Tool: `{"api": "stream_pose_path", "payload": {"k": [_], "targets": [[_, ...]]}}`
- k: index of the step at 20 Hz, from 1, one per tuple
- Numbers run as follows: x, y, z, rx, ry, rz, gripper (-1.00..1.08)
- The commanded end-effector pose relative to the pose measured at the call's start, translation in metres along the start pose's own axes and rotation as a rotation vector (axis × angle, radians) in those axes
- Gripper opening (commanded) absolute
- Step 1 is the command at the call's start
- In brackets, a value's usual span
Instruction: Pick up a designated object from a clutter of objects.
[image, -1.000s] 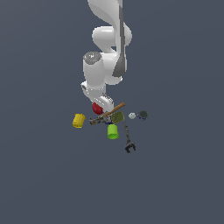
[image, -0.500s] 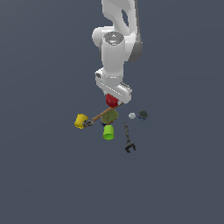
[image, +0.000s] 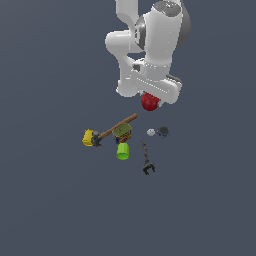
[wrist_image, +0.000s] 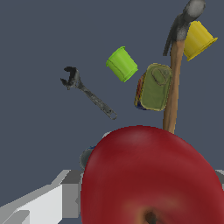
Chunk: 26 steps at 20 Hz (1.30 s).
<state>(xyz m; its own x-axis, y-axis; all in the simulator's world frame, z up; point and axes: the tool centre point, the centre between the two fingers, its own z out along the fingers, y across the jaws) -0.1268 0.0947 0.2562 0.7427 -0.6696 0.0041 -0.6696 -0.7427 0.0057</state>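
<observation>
Clearly, in the exterior view the red apple hangs under the gripper, pinched in it and well above the clutter: hammer, yellow cup, olive can, green cup, white ball, dark round piece and adjustable wrench. I judge the pick nearly complete; next comes holding firm while rising. From the wrist view, the apple fills the foreground, the others far below. No writing is legible.
</observation>
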Motion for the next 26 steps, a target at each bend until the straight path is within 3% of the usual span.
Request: {"api": "stream_pose_path", "payload": {"k": [1, 13, 26], "targets": [[-0.016, -0.018, -0.021, 0.002, 0.000, 0.000, -1.00], [-0.076, -0.094, -0.102, 0.005, -0.004, 0.000, -1.00], [-0.094, -0.122, -0.131, 0.006, -0.005, 0.001, -1.00]]}}
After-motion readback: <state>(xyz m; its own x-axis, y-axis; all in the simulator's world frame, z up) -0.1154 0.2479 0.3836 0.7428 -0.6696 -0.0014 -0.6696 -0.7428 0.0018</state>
